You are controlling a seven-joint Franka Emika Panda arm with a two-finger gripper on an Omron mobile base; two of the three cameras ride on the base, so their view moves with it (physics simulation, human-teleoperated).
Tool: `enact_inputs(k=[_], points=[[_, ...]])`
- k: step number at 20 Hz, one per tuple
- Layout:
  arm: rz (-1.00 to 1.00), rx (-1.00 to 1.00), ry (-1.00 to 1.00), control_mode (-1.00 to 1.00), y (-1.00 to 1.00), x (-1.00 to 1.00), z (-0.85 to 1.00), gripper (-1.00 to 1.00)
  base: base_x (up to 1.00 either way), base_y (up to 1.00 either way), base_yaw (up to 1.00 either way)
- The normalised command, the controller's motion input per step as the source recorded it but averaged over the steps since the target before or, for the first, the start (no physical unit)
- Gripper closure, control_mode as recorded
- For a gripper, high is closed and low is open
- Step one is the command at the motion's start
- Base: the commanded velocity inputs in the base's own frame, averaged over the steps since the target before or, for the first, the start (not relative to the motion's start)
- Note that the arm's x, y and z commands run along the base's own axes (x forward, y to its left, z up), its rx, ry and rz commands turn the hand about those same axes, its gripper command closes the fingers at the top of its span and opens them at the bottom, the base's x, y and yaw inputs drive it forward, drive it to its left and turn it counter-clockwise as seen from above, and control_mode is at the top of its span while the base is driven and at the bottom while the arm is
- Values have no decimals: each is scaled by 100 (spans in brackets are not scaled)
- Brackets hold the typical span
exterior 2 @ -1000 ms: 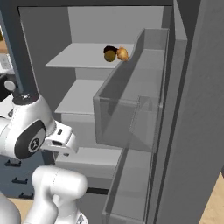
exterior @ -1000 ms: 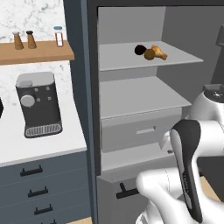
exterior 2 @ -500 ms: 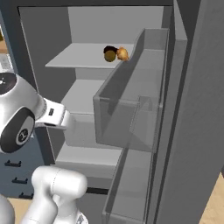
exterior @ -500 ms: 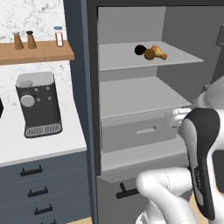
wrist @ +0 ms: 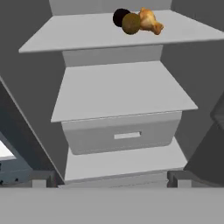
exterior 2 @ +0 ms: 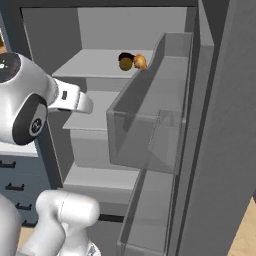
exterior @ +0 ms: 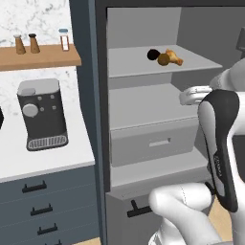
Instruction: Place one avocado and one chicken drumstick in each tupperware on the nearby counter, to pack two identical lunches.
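Gripper [wrist: 109, 181] spread wide and empty, facing the fridge; avocado [wrist: 131, 23] and drumstick [wrist: 151, 22] touch on the top shelf [wrist: 78, 35], so climb higher and approach the avocado squarely.

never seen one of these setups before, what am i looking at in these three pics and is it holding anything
It is a white robot arm on a driving base, facing an open fridge in a rendered kitchen. Two pictures come from cameras on the base, behind the arm to its left and right. The third comes from a camera on the hand, looking along its open, empty fingers. On the top shelf lie an avocado, a black round item and a chicken drumstick, close together. Below is a closed drawer. Left of the fridge, a coffee machine stands on the counter.
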Motion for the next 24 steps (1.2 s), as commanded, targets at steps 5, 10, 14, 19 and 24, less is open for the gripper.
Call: enact_inputs(k=[5,10,14,19,24], points=[[0,0,-24,-100,-1,53,27,-100,0,0,0],[-4,0,-27,-100,-5,46,13,-100,0,0,0],[-13,0,-11,-100,-7,34,16,-100,0,0,0],[-21,0,4,-100,-16,25,34,-100,0,0,0],[-7,6,2,-100,-17,30,8,-100,0,0,0]])
